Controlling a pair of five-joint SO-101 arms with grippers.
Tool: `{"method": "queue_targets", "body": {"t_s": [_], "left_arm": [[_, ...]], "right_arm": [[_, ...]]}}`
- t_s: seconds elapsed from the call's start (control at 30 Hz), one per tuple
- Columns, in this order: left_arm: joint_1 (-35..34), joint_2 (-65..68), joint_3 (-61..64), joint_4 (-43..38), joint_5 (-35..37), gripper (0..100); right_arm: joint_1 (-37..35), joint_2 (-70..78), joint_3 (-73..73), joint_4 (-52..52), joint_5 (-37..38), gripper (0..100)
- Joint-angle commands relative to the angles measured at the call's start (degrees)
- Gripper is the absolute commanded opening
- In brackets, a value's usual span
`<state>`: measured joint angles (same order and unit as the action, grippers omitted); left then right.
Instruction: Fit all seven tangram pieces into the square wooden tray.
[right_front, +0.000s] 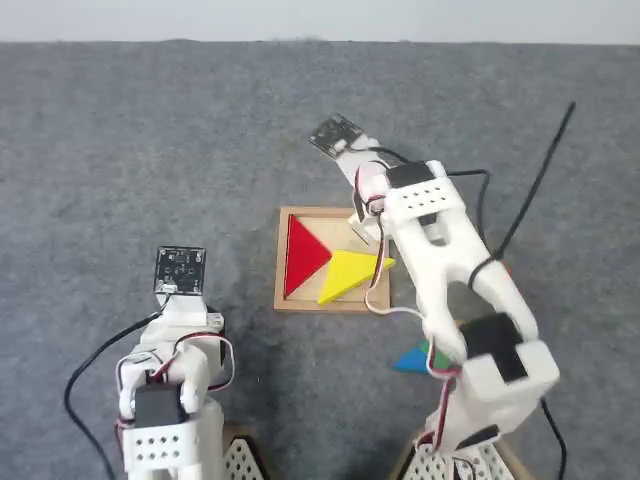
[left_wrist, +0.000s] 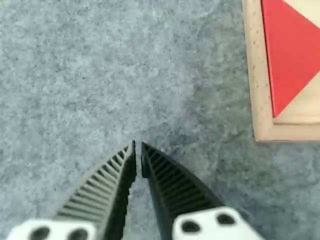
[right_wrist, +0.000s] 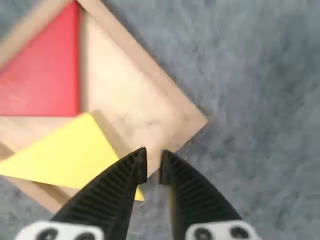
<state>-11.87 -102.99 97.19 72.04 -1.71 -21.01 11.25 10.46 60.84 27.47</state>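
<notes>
The square wooden tray (right_front: 281, 262) lies mid-table and holds a red triangle (right_front: 303, 258) on its left side. A yellow triangle (right_front: 350, 275) lies tilted across the tray's lower right, one corner hanging over the right rim. My right gripper (right_wrist: 152, 167) hovers at that rim, shut with a thin gap, its tips empty beside the yellow triangle (right_wrist: 70, 155). It is also in the high view (right_front: 367, 235). My left gripper (left_wrist: 138, 150) is shut over bare carpet, left of the tray's corner (left_wrist: 260, 100). Blue (right_front: 410, 360) and green (right_front: 440, 355) pieces lie partly hidden under the right arm.
Grey carpet covers the table. A small orange piece (right_front: 508, 268) peeks out beside the right arm. The left arm (right_front: 180, 340) stands at the front left, well apart from the tray. Black cables run along both arms.
</notes>
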Motion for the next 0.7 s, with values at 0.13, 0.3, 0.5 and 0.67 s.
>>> {"method": "queue_targets", "body": {"t_s": [0.13,0.3,0.5,0.67], "left_arm": [[-0.26,-1.05,-0.75,0.18,0.97,2],[-0.26,-1.05,-0.75,0.18,0.97,2],[-0.26,-1.05,-0.75,0.18,0.97,2],[-0.26,-1.05,-0.75,0.18,0.97,2]], "right_arm": [[1.54,1.80,-0.35,-0.48,-0.70,2.7],[1.10,-1.54,4.92,-0.48,-0.62,2.6],[-1.01,-6.29,12.40,-1.01,-0.79,2.6],[-2.42,-12.44,14.33,-0.48,-3.87,2.6]]}}
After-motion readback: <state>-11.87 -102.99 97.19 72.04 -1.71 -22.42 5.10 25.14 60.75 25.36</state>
